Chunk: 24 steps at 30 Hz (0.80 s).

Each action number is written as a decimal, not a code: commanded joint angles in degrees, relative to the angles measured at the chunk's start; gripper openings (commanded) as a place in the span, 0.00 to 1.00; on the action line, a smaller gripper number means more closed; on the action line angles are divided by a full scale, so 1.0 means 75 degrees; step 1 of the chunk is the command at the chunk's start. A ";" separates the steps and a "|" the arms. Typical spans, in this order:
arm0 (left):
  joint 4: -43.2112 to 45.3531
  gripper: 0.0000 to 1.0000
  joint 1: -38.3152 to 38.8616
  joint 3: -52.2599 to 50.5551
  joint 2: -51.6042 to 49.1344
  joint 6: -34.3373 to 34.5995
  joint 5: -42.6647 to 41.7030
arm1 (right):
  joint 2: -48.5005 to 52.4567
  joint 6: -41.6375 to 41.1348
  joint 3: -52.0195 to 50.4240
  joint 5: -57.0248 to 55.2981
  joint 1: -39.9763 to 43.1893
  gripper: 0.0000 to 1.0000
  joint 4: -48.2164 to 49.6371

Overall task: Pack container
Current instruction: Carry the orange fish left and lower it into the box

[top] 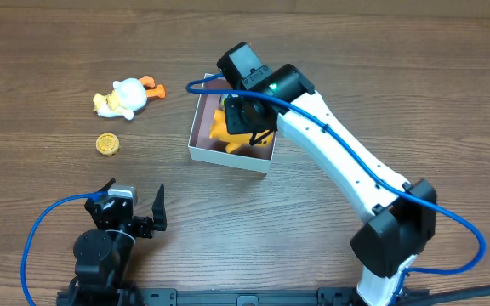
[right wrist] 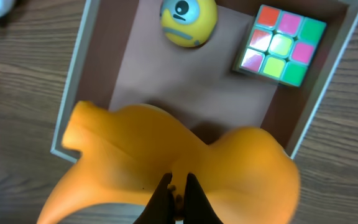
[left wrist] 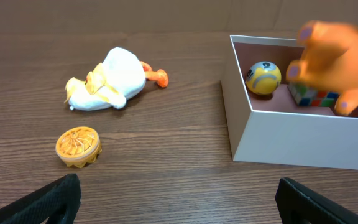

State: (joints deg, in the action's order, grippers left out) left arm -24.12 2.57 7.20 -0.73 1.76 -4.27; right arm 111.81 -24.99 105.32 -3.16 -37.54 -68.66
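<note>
Overhead view shows the container (top: 228, 157), a shallow square box with white walls and a dull pinkish-brown floor, sitting open near the middle of the table, a little toward its far side. Inside it, the right wrist view shows a yellow ball (right wrist: 188, 22) with a printed face near one corner and a puzzle cube (right wrist: 280, 45) with bright coloured squares just beside it, both on the floor of the box.

The right gripper (top: 241, 119) hangs over the middle of the box. Its fingertips are pinched almost together on an orange toy (right wrist: 166, 155), a smooth, rounded shape held above the floor. In the left wrist view this toy is an orange blur over the box.

To the left of the box, well apart from it, a white and yellow duck (top: 123, 98) with orange feet lies on its side. Nearer the front, a small round yellow disc (top: 107, 144) with a ribbed top lies flat by itself.

The left gripper (top: 134, 197) sits low at the front left, its two black fingers spread wide and holding nothing.

The table (top: 58, 51) is dark brown wood grain. Blue cables (top: 49, 212) loop around both arms. Behind the objects, the left wrist view shows more of the table top.
</note>
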 commanded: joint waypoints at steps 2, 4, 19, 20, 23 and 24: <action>0.0029 1.00 -0.0047 -0.0035 0.0067 0.0108 0.0029 | 0.0411 -0.0096 0.0210 -0.0079 0.0020 0.04 0.0239; 0.0029 1.00 -0.0047 -0.0035 0.0067 0.0108 0.0026 | 0.0469 -0.0073 0.0210 -0.0082 0.0020 0.04 0.0332; 0.0029 1.00 -0.0047 -0.0035 0.0067 0.0108 0.0026 | 0.0527 -0.0073 0.0076 -0.0603 0.0230 0.04 0.0012; 0.0029 1.00 -0.0047 -0.0035 0.0067 0.0108 0.0026 | 0.0527 -0.0073 0.0012 -0.0600 0.0227 0.04 0.0035; 0.0029 1.00 -0.0047 -0.0035 0.0067 0.0108 0.0026 | 0.0527 -0.0076 -0.0286 -0.0597 0.0227 0.04 0.0140; 0.0029 1.00 -0.0047 -0.0035 0.0067 0.0108 0.0026 | 0.0527 -0.0076 -0.0361 -0.0597 0.0227 0.04 0.0157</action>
State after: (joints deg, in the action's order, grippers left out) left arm -24.12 2.57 7.20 -0.73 1.76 -4.27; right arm 115.68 -25.26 104.73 -6.39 -35.99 -67.94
